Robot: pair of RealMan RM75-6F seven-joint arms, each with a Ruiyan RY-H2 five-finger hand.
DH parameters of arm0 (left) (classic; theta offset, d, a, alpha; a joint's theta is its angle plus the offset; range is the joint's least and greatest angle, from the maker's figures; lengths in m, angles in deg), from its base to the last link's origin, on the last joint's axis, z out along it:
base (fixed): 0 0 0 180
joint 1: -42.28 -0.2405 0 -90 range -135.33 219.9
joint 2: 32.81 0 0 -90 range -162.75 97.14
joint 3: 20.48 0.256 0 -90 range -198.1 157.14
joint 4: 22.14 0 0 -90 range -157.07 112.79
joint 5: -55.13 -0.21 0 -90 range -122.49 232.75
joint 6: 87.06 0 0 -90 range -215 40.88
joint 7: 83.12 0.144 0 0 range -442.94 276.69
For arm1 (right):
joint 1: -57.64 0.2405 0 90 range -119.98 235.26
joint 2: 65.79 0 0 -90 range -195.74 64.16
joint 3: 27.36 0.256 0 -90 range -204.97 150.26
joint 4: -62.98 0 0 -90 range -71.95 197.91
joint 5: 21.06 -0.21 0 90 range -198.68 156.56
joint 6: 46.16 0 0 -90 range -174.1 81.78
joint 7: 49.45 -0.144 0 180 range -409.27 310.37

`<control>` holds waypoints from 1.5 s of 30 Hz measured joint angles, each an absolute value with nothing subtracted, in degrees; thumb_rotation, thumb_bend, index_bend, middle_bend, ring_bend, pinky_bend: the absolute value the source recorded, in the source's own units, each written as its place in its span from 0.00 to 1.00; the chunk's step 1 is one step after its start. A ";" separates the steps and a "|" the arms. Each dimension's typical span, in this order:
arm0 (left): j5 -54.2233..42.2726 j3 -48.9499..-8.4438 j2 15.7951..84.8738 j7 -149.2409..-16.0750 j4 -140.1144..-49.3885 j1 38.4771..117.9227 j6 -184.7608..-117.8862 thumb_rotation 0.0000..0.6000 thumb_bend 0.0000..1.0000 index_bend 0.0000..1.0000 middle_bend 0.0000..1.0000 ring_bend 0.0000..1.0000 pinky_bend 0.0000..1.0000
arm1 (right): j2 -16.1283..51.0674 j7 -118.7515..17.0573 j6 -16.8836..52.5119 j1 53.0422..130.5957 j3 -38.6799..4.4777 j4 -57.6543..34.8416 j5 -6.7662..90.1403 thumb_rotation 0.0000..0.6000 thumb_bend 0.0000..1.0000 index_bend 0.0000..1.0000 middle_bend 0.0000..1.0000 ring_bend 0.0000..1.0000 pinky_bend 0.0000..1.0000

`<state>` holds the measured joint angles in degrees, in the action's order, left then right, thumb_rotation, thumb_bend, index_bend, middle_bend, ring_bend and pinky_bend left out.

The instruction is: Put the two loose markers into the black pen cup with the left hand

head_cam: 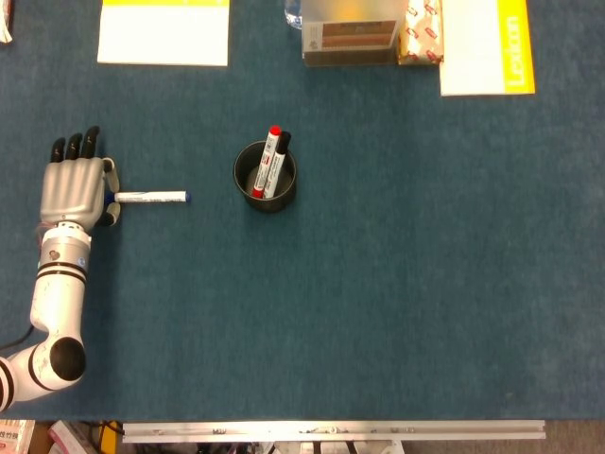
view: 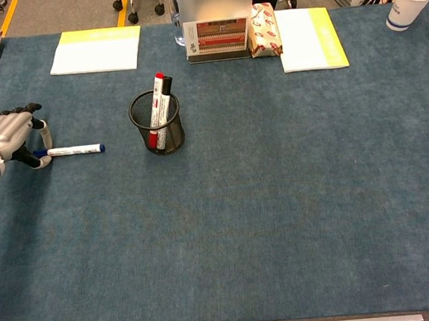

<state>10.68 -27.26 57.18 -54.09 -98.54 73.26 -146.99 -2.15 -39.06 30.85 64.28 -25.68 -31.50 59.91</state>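
A white marker with blue ends (head_cam: 151,197) (view: 75,151) lies level at the far left of the blue mat. My left hand (head_cam: 72,187) (view: 6,135) is at its left end, palm down, pinching that end between thumb and a finger while the other fingers stretch forward. To the right, apart from the hand, the black mesh pen cup (head_cam: 244,180) (view: 136,111) stands upright. A red-capped marker (head_cam: 270,151) (view: 158,90) and a black-capped marker (head_cam: 280,156) (view: 166,93) stand inside it. No view shows my right hand.
A yellow-edged notepad (head_cam: 164,31) lies at the back left. A box (head_cam: 350,33), a snack pack (view: 263,30) and a yellow-and-white book (head_cam: 487,45) line the back edge. A paper cup (view: 412,0) stands at the back right.
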 measured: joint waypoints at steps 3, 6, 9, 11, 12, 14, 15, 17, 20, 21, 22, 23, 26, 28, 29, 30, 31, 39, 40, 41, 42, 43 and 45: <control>10.50 -27.41 57.22 -54.29 -98.45 73.11 -147.01 1.00 0.30 0.59 0.00 0.00 0.01 | -2.16 -39.07 30.89 64.27 -25.67 -31.49 59.91 1.00 0.12 0.48 0.39 0.42 0.44; 10.27 -27.57 57.17 -54.52 -98.75 72.95 -147.22 1.00 0.30 0.60 0.00 0.00 0.01 | -2.16 -39.07 30.87 64.27 -25.68 -31.50 59.91 1.00 0.12 0.48 0.39 0.42 0.44; 10.23 -27.83 56.98 -54.70 -99.67 72.81 -147.44 1.00 0.30 0.60 0.00 0.00 0.01 | -2.15 -39.07 30.88 64.28 -25.67 -31.50 59.92 1.00 0.12 0.48 0.39 0.42 0.44; 10.22 -28.10 56.75 -54.83 -100.67 72.74 -147.66 1.00 0.30 0.60 0.00 0.00 0.01 | -2.15 -39.04 30.90 64.27 -25.68 -31.51 59.93 1.00 0.12 0.48 0.39 0.42 0.44; 10.21 -28.23 56.64 -54.87 -101.17 72.71 -147.79 1.00 0.30 0.61 0.00 0.00 0.01 | -2.15 -39.05 30.92 64.27 -25.68 -31.52 59.95 1.00 0.12 0.48 0.39 0.42 0.44; 10.13 -28.47 56.31 -54.86 -102.44 72.67 -148.19 1.00 0.30 0.61 0.00 0.00 0.01 | -2.14 -39.06 30.93 64.26 -25.68 -31.52 59.98 1.00 0.12 0.48 0.39 0.42 0.44; 10.07 -28.55 56.13 -54.80 -102.99 72.66 -148.40 1.00 0.30 0.61 0.00 0.00 0.01 | -2.14 -39.05 30.93 64.26 -25.68 -31.52 59.97 1.00 0.12 0.48 0.39 0.42 0.44; 9.86 -28.67 55.71 -54.54 -104.23 72.63 -148.95 1.00 0.30 0.61 0.00 0.00 0.01 | -2.13 -39.02 30.91 64.27 -25.69 -31.52 59.96 1.00 0.12 0.48 0.39 0.42 0.44; 9.54 -28.72 55.07 -53.97 -105.92 72.58 -149.81 1.00 0.30 0.61 0.00 0.00 0.01 | -2.11 -38.99 30.88 64.28 -25.70 -31.51 59.96 1.00 0.12 0.48 0.39 0.42 0.44; 9.47 -28.73 54.87 -53.76 -106.38 72.57 -150.04 1.00 0.30 0.61 0.00 0.00 0.01 | -2.10 -38.96 30.87 64.28 -25.71 -31.51 59.95 1.00 0.12 0.48 0.39 0.42 0.44; 9.40 -28.73 54.62 -53.45 -106.96 72.56 -150.34 1.00 0.30 0.61 0.00 0.00 0.01 | -2.09 -38.95 30.87 64.28 -25.71 -31.52 59.94 1.00 0.12 0.48 0.39 0.42 0.44; 9.36 -28.74 54.44 -53.22 -107.37 72.57 -150.57 1.00 0.30 0.61 0.00 0.00 0.01 | -2.09 -38.95 30.87 64.28 -25.71 -31.52 59.94 1.00 0.12 0.48 0.39 0.42 0.44; 9.22 -28.84 53.90 -52.58 -108.71 72.61 -151.30 1.00 0.30 0.61 0.00 0.00 0.01 | -2.09 -38.93 30.86 64.28 -25.70 -31.51 59.89 1.00 0.12 0.48 0.39 0.42 0.44; 9.14 -28.92 53.53 -52.02 -109.67 72.69 -151.82 1.00 0.30 0.61 0.00 0.00 0.01 | -2.09 -38.93 30.82 64.30 -25.68 -31.52 59.87 1.00 0.12 0.48 0.39 0.42 0.44; 9.10 -28.95 53.37 -51.71 -110.07 72.74 -152.05 1.00 0.30 0.61 0.00 0.00 0.01 | -2.08 -38.92 30.82 64.29 -25.69 -31.50 59.86 1.00 0.12 0.48 0.39 0.42 0.44; 9.07 -28.97 53.22 -51.37 -110.47 72.80 -152.26 1.00 0.30 0.61 0.00 0.00 0.01 | -2.07 -38.92 30.83 64.29 -25.69 -31.51 59.86 1.00 0.12 0.48 0.39 0.42 0.44; 9.03 -28.97 53.03 -50.86 -111.02 72.89 -152.54 1.00 0.30 0.61 0.00 0.00 0.01 | -2.07 -38.90 30.84 64.29 -25.69 -31.53 59.87 1.00 0.12 0.48 0.39 0.42 0.44; 8.54 -28.94 52.04 -46.69 -114.49 74.05 -154.53 1.00 0.30 0.62 0.00 0.00 0.01 | -2.07 -38.88 30.88 64.27 -25.72 -31.57 59.92 1.00 0.12 0.48 0.39 0.42 0.44; 8.59 -29.08 51.91 -46.10 -115.03 74.33 -154.79 1.00 0.30 0.62 0.00 0.00 0.01 | -2.08 -38.88 30.88 64.26 -25.73 -31.58 59.92 1.00 0.12 0.48 0.39 0.42 0.44; 8.67 -29.21 51.82 -45.68 -115.36 74.54 -154.98 1.00 0.30 0.62 0.00 0.00 0.01 | -2.08 -38.88 30.88 64.27 -25.71 -31.58 59.92 1.00 0.12 0.48 0.39 0.42 0.44; 8.77 -29.36 51.75 -45.28 -115.68 74.77 -155.13 1.00 0.30 0.62 0.00 0.00 0.01 | -2.08 -38.88 30.89 64.27 -25.71 -31.59 59.92 1.00 0.12 0.48 0.39 0.42 0.44; 8.97 -29.58 51.65 -44.78 -116.14 75.06 -155.33 1.00 0.30 0.62 0.00 0.00 0.01 | -2.08 -38.88 30.90 64.26 -25.72 -31.60 59.93 1.00 0.12 0.48 0.39 0.42 0.44; 9.25 -29.88 51.52 -44.13 -116.82 75.46 -155.63 1.00 0.30 0.62 0.00 0.00 0.01 | -2.08 -38.88 30.91 64.26 -25.72 -31.59 59.94 1.00 0.12 0.48 0.39 0.42 0.44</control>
